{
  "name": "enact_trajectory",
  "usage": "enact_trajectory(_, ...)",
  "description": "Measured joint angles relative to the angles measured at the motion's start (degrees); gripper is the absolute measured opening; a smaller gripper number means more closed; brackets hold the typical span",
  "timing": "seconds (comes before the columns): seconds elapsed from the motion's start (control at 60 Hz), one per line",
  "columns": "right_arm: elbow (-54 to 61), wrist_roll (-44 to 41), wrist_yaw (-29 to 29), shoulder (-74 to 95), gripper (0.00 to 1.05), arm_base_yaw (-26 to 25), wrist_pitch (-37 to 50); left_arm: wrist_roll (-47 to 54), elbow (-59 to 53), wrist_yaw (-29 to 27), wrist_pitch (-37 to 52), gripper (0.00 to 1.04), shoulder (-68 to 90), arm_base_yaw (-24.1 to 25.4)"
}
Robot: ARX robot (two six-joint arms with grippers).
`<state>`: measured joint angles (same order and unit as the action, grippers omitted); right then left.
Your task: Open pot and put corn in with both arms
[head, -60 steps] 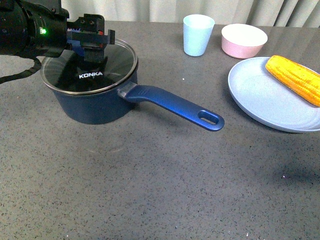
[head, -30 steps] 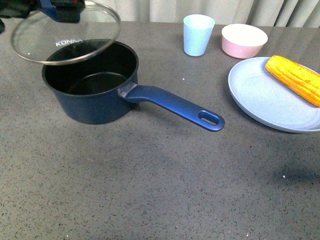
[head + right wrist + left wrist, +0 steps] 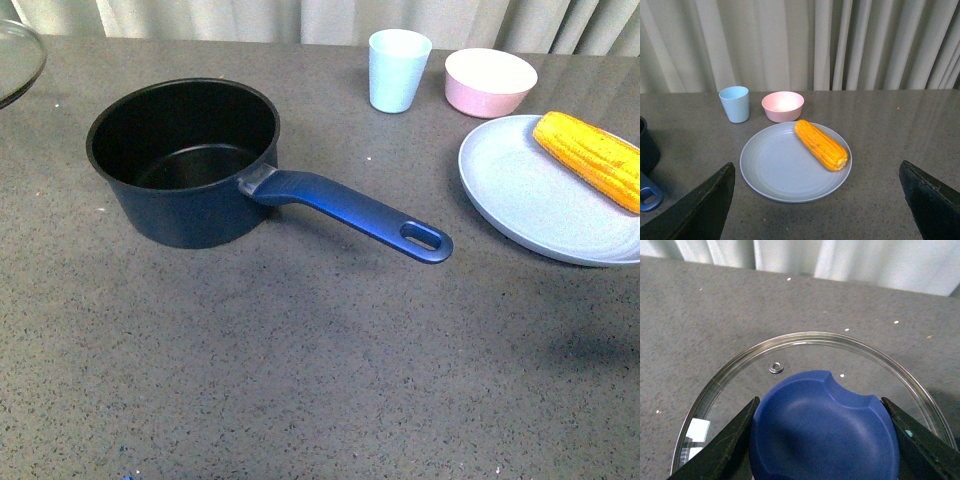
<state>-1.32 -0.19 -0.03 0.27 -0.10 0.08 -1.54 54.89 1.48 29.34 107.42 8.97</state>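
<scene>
The navy pot (image 3: 185, 165) stands uncovered on the left of the grey table, its black inside empty and its long handle (image 3: 350, 212) pointing right. Only an edge of the glass pot lid (image 3: 18, 62) shows at the far left of the front view. In the left wrist view my left gripper (image 3: 822, 440) is shut on the lid's blue knob (image 3: 822, 425), with the glass rim (image 3: 805, 337) above bare table. The corn (image 3: 590, 158) lies on a pale blue plate (image 3: 520, 195) at the right. My right gripper (image 3: 817, 200) hangs open, back from the corn (image 3: 821, 145).
A light blue cup (image 3: 398, 70) and a pink bowl (image 3: 490, 82) stand at the back, between pot and plate. Curtains hang behind the table's far edge. Neither arm shows in the front view.
The lid has been lifted off the pot and carried up and left, almost out of the front view. The left arm has left that view with it. Pot and corn stayed put.
</scene>
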Motion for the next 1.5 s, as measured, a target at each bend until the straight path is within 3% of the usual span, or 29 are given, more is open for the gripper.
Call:
enact_trajectory(1.4,0.0,0.0,0.0,0.0,0.96,0.0,0.0,0.7,-7.8,1.7,18.9,0.61,15.7,0.1)
enact_trajectory(1.5,0.0,0.0,0.0,0.0,0.96,0.0,0.0,0.7,-8.2,1.9,19.2,0.76,15.8,0.1)
